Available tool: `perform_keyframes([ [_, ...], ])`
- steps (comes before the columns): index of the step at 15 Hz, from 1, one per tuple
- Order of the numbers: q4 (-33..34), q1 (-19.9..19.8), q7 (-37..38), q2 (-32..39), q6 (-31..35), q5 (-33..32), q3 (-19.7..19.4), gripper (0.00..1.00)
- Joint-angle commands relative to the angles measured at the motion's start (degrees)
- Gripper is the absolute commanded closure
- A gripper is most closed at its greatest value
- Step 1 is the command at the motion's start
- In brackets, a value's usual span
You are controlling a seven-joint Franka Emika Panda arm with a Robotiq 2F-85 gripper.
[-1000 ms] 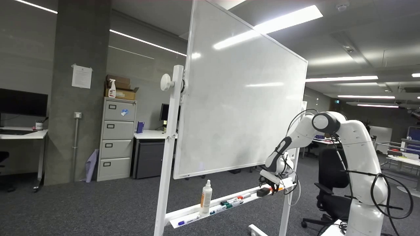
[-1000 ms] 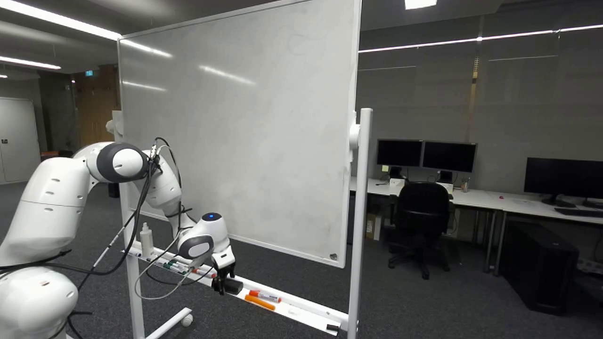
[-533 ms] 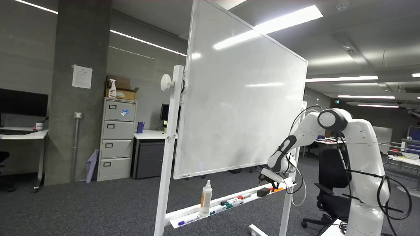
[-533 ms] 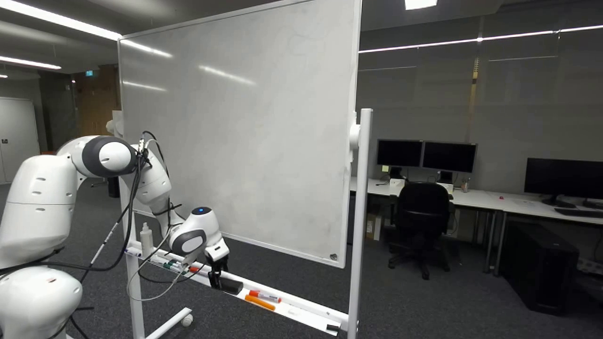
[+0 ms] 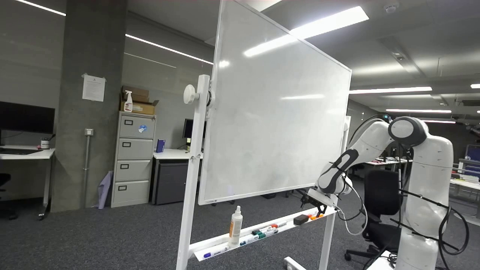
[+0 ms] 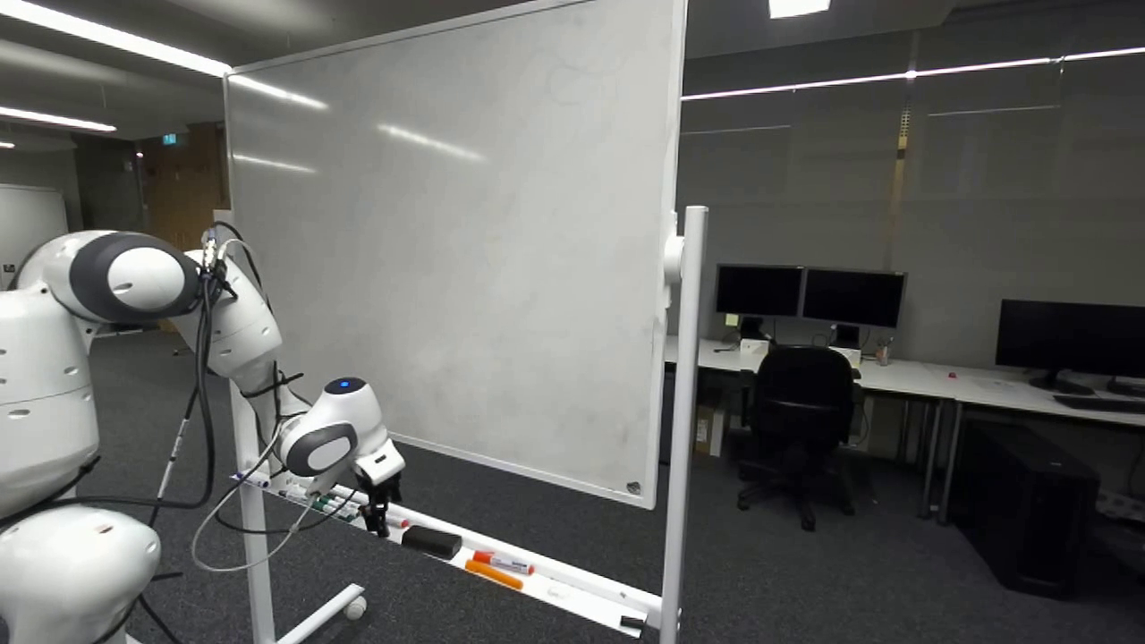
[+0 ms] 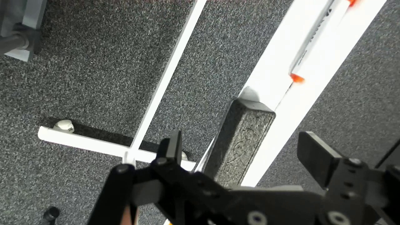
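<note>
My gripper point(image 7: 240, 137) is open and empty, with its two black fingers point(image 7: 317, 156) wide apart. A dark grey whiteboard eraser point(image 7: 245, 143) shows beyond the gap between them, untouched. The eraser lies on the white tray point(image 7: 290, 115) under the whiteboard. In an exterior view the gripper point(image 6: 376, 526) appears left of the eraser point(image 6: 432, 542). In an exterior view the gripper point(image 5: 311, 210) is above and right of the eraser point(image 5: 300, 219). An orange marker point(image 6: 494, 574) and a white marker with red ends point(image 6: 504, 563) lie beside the eraser.
The whiteboard point(image 5: 270, 123) stands over the tray on a white frame. Several green, red and blue markers point(image 5: 262, 235) and an upright white bottle point(image 5: 235, 228) are on the tray. A black chair point(image 5: 382, 210) stands behind the arm. Desks with monitors point(image 6: 854, 295) are in the background.
The gripper has moved away from the eraser, rightward in an exterior view and leftward in an exterior view, with the arm drawing back from the board. The eraser has not moved.
</note>
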Motion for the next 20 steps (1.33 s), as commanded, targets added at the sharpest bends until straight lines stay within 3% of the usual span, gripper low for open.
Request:
perform_keyframes([
  [1,-8.24,-1.69,3.06,-12.15,-0.47,-6.56,0.05,0.0],
  [3,-10.45,-5.79,6.08,-16.72,-4.84,-13.55,2.19,0.0],
  [4,-6.19,-7.27,6.59,-16.02,-10.32,-15.83,3.08,0.0],
  [5,-6.62,-7.94,7.06,-19.2,-14.77,-18.01,3.38,0.0],
  [6,-6.14,-12.83,4.52,-21.46,-18.85,-15.98,8.79,0.0],
  [9,-9.36,-16.12,2.65,-31.21,-26.26,-15.94,12.43,0.0],
  [11,-5.59,-16.87,0.89,-33.34,-32.38,-14.91,14.32,0.0],
  [14,-7.75,-16.49,-5.69,-41.65,-39.74,-14.72,14.44,0.0],
  [15,-5.05,-17.69,-2.1,-35.04,-36.1,-13.48,16.19,0.0],
  [20,-6.61,-17.81,-5.19,-40.42,-39.53,-13.27,16.28,0.0],
])
